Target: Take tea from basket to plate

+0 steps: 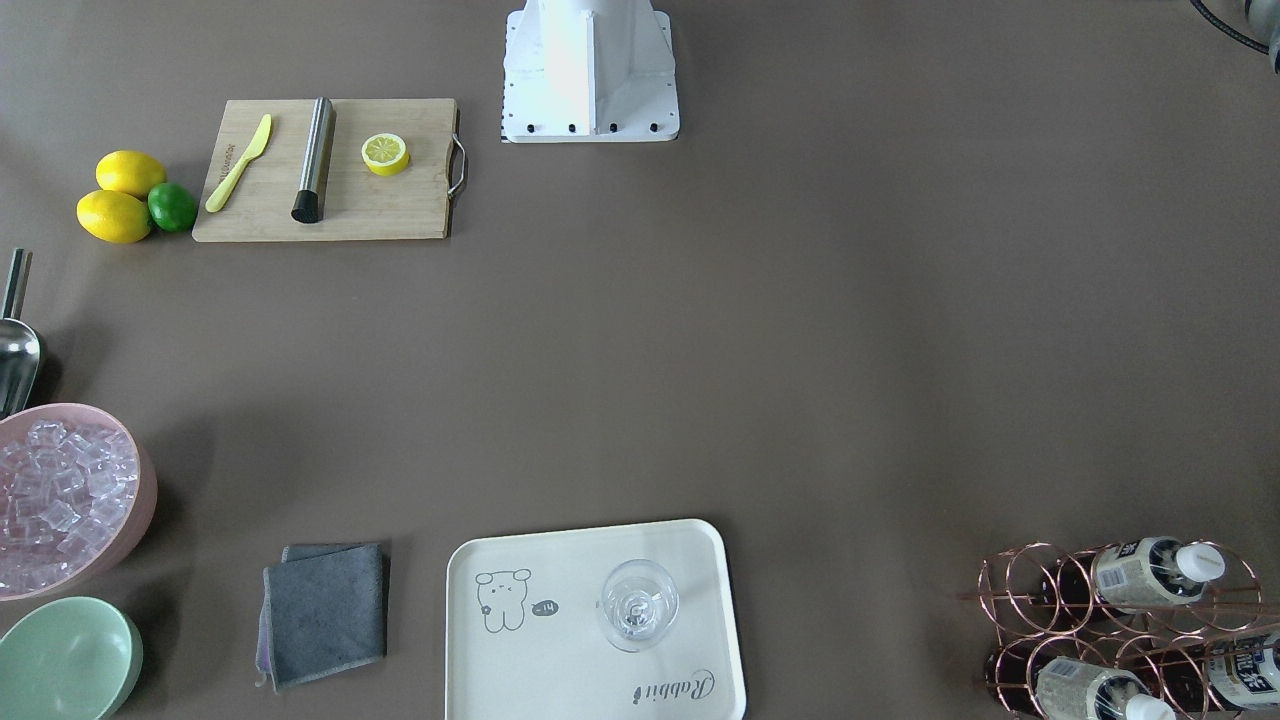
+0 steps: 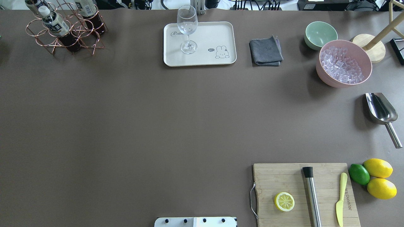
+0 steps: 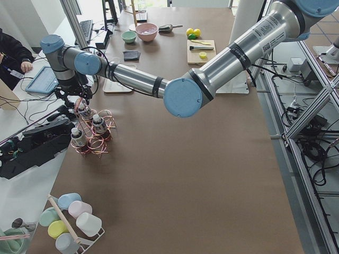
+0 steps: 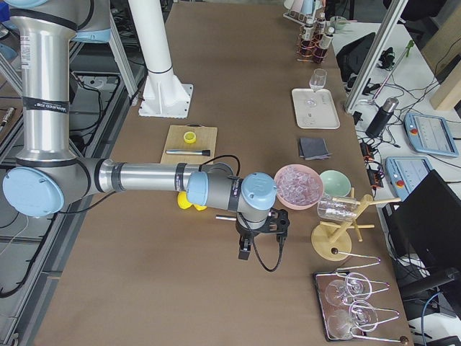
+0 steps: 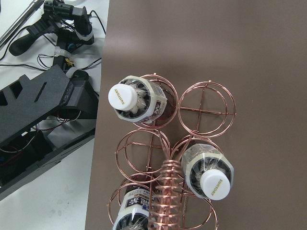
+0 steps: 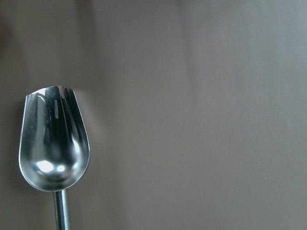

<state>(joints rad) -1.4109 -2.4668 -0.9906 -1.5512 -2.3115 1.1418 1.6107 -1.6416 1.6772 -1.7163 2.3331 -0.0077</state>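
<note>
Three tea bottles stand in the copper wire basket (image 5: 207,112): one (image 5: 139,100) at the upper left, one (image 5: 208,170) at the lower right, one (image 5: 130,213) at the bottom edge. The basket (image 2: 47,44) sits at the table's far left corner. The cream plate (image 2: 214,34) lies mid-table at the far edge and carries a stemmed glass (image 2: 187,28). My left gripper (image 3: 80,103) hovers just above the basket; it is open. My right gripper (image 4: 245,249) hangs over the table near a metal scoop (image 6: 53,148); it is open too.
A grey cloth (image 2: 265,52), green bowl (image 2: 320,34) and pink bowl of ice (image 2: 344,64) stand right of the plate. The cutting board (image 2: 303,192) holds a lemon half, a steel rod and a yellow knife, with lemons and a lime (image 2: 359,174) beside it. A person sits past the table's left end (image 3: 13,55).
</note>
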